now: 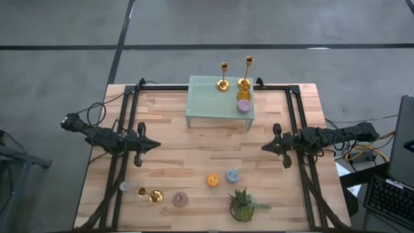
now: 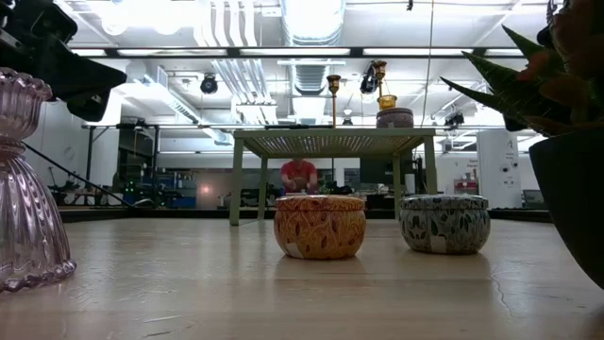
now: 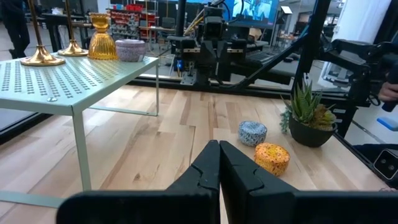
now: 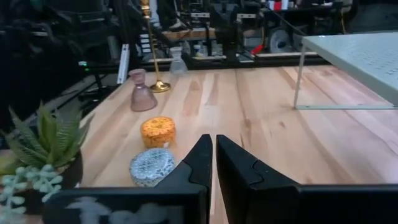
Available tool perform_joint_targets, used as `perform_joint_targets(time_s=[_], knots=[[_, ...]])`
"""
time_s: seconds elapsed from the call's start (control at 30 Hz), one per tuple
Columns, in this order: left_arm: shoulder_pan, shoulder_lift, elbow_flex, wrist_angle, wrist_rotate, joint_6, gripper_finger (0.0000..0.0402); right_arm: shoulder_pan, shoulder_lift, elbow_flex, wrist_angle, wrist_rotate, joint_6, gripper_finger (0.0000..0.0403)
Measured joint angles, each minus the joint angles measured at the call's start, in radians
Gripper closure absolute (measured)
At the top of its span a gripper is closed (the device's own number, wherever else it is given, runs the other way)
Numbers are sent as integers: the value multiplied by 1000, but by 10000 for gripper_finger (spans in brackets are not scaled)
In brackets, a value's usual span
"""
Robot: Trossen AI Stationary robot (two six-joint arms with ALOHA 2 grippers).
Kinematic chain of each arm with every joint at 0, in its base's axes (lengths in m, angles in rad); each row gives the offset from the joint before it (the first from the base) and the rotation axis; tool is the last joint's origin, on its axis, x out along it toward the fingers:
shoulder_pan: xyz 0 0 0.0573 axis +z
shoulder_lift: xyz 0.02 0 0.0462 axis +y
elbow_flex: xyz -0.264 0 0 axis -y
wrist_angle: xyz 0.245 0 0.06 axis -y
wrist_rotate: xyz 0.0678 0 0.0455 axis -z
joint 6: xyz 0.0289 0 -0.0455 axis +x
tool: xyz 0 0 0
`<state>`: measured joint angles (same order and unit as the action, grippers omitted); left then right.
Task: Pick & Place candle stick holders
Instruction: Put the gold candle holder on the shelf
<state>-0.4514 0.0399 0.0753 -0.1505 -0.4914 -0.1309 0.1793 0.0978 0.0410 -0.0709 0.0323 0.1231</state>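
Note:
Two gold candlesticks (image 1: 224,76) (image 1: 247,70) stand by their round bases at the far edge of a pale green perforated stand (image 1: 207,103); their bases show in the left wrist view (image 3: 41,59) (image 3: 73,48). A third gold candlestick (image 1: 150,194) stands upright on the table near its near left corner, and also shows in the right wrist view (image 4: 152,50). My left gripper (image 1: 155,145) is shut and empty over the table's left side. My right gripper (image 1: 265,147) is shut and empty over the right side.
An amber glass holder (image 1: 244,92) and a purple puck (image 1: 243,105) sit on the stand's right part. On the table near the front are an orange puck (image 1: 213,180), a blue puck (image 1: 232,175), a potted plant (image 1: 242,204), a pink glass holder (image 1: 180,199) and a clear glass (image 1: 126,186).

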Motion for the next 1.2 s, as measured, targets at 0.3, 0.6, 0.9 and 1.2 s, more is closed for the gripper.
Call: perform_joint_targets(time_s=[0.3,0.6,0.9,1.2], knots=[[0,0,0,0,0,0,396,-4,7,0,5,22,-9,385],[0,0,0,0,0,0,396,-3,10,0,4,22,-11,385],[0,0,0,0,0,0,396,-3,10,0,4,21,-11,385],[0,0,0,3,-33,221,396,-3,10,0,4,21,-12,385]])
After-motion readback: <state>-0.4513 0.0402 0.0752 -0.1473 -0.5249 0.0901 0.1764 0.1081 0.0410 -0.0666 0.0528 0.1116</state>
